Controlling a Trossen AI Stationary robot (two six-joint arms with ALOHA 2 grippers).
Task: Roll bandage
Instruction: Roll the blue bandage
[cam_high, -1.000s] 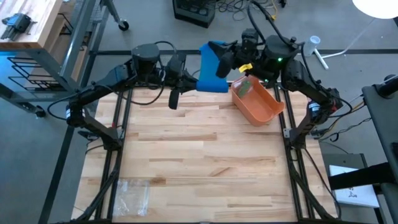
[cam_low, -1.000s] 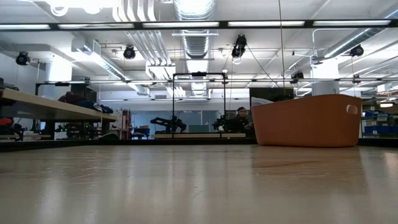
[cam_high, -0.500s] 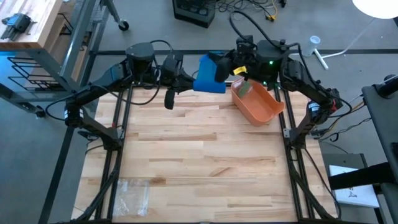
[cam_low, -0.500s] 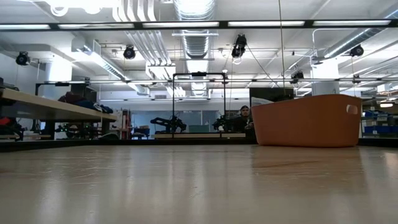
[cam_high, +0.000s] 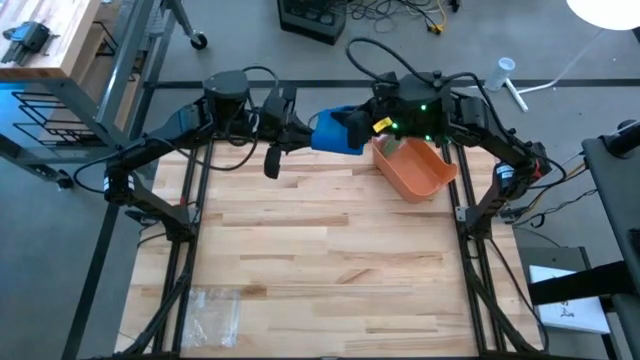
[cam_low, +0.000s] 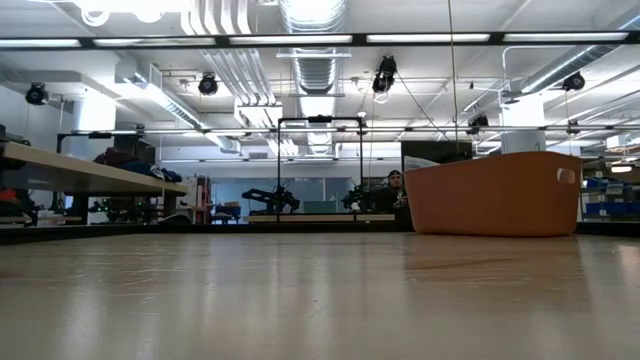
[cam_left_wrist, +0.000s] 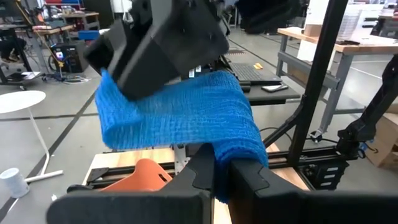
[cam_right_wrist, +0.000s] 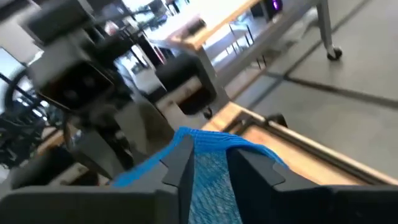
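Pinching blue bandage: both tools, wrist and high views; low view shows bin.

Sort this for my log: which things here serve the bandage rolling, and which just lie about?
In use: bandage, left pincer, right pincer.
Lying about: orange bin, plastic bag.

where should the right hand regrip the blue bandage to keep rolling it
Grip the free flat end of the blue bandage, on the side facing the orange bin, coming in from the right. The left hand pinches its other end, so the band hangs stretched between both arms above the table's back edge. The right hand sits astride that end, so probably only a short move is needed.
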